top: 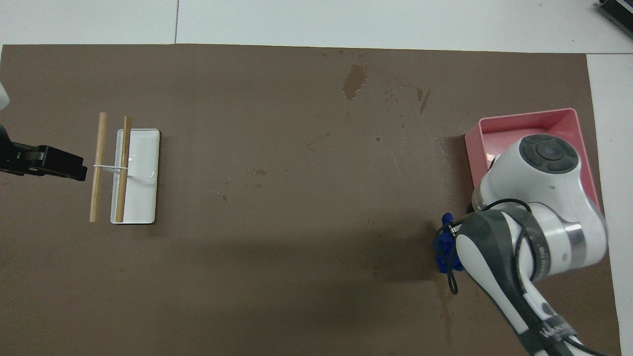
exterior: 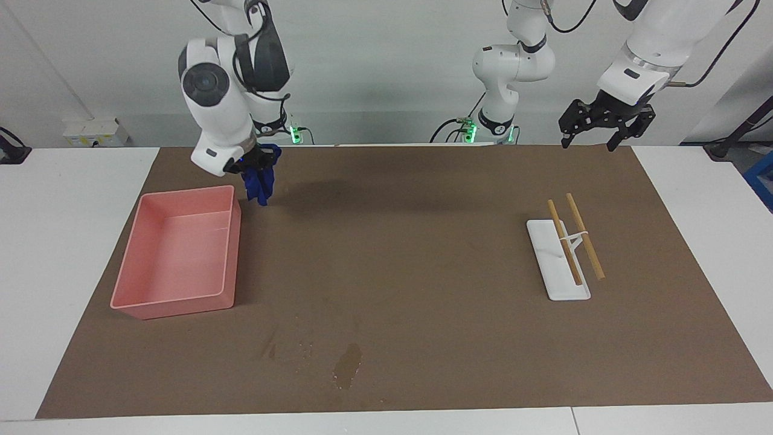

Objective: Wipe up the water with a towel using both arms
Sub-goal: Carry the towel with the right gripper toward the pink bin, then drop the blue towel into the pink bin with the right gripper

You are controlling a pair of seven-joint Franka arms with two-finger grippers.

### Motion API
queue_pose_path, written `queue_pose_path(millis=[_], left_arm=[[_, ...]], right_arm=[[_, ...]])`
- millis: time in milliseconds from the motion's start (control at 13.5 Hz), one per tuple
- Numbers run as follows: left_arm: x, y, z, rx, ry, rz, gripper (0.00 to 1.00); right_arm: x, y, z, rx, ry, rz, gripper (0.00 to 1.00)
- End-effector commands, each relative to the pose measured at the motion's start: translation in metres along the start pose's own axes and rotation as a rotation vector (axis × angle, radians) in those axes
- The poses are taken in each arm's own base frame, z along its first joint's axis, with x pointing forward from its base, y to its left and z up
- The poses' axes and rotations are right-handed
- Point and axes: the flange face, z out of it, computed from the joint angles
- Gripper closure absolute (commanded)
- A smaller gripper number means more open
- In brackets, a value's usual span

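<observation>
From my remote station I saw the right gripper (exterior: 256, 164) raised in the air, clamped tight on the deep royal-blue soft towel (exterior: 258, 184), which hung down from its fingertips in a crumpled bunch. It hung over the brown mat (exterior: 423, 254) beside the corner of the pink plastic tub (exterior: 175, 254) that lies nearest the robots, clear of both the mat and the tub. In the overhead view the white arm covered most of the cloth, and I could make out only a small blue patch (top: 444, 244) at the edge of the arm's grey cap.

The water (exterior: 348, 364) lay on the mat as a dark glossy blotch with a few small beads and faint streaks beside it, farther from the robots than the tub and well apart from the towel. From above I saw the same blotch (top: 354, 81) near the mat's edge farthest from the robots, with scattered droplets trailing toward the tub (top: 524, 121).

The left gripper (exterior: 604, 124) waited in the air over the mat's edge at the left arm's end of the table, its jaws spread wide and holding nothing. Beside it on the mat, toward the middle of the table, sat a white rectangular tray (exterior: 558, 260) with two wooden sticks (exterior: 574, 235) propped on a small white rack across it.
</observation>
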Motion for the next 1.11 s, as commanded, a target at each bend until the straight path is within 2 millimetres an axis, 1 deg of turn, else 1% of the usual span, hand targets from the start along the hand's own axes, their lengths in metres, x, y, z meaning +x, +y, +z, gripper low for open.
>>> queue_pose_path(millis=[0,74,148,222,296,370,444,518,665,739,813,887,961,1035], left_arm=[[-0.009,0.001,0.000,-0.006,-0.007,0.008,0.00],[-0.011,0.000,0.001,-0.006,-0.016,0.007,0.00],[-0.012,-0.003,0.001,-0.007,-0.020,-0.002,0.00],[-0.011,-0.004,0.002,-0.007,-0.016,-0.001,0.00],[-0.011,-0.004,0.000,-0.006,-0.007,-0.004,0.00],[-0.011,-0.004,0.001,-0.006,-0.007,-0.006,0.00],[-0.010,-0.005,0.002,-0.006,-0.002,-0.004,0.00],[-0.010,-0.005,0.002,-0.006,-0.003,-0.001,0.00],[-0.012,-0.004,0.002,-0.006,-0.011,-0.001,0.00],[-0.012,-0.004,0.002,-0.006,-0.011,-0.001,0.00],[-0.012,-0.004,0.002,-0.006,-0.011,-0.001,0.00],[-0.012,-0.004,0.002,-0.006,-0.011,-0.001,0.00],[-0.012,-0.004,0.002,-0.006,-0.011,-0.003,0.00],[-0.012,-0.004,0.002,-0.006,-0.011,-0.001,0.00]], right_arm=[[-0.016,0.041,-0.056,0.020,0.024,-0.035,1.00],[-0.024,0.065,-0.070,-0.008,0.043,-0.075,1.00],[-0.027,0.089,-0.076,-0.050,0.055,-0.119,1.00],[-0.027,0.109,-0.080,-0.097,0.083,-0.160,1.00],[-0.021,0.126,-0.081,-0.140,0.146,-0.211,1.00],[-0.016,0.138,-0.078,-0.161,0.188,-0.230,1.00],[-0.010,0.142,-0.075,-0.181,0.227,-0.235,1.00],[-0.002,0.145,-0.065,-0.194,0.250,-0.238,1.00],[0.016,0.152,-0.034,-0.206,0.288,-0.247,1.00],[0.024,0.150,-0.018,-0.204,0.299,-0.252,1.00],[0.028,0.143,-0.009,-0.205,0.310,-0.259,1.00],[0.030,0.143,-0.008,-0.212,0.322,-0.265,1.00],[0.031,0.143,-0.009,-0.216,0.326,-0.271,0.94],[0.031,0.145,-0.011,-0.223,0.333,-0.283,0.04]])
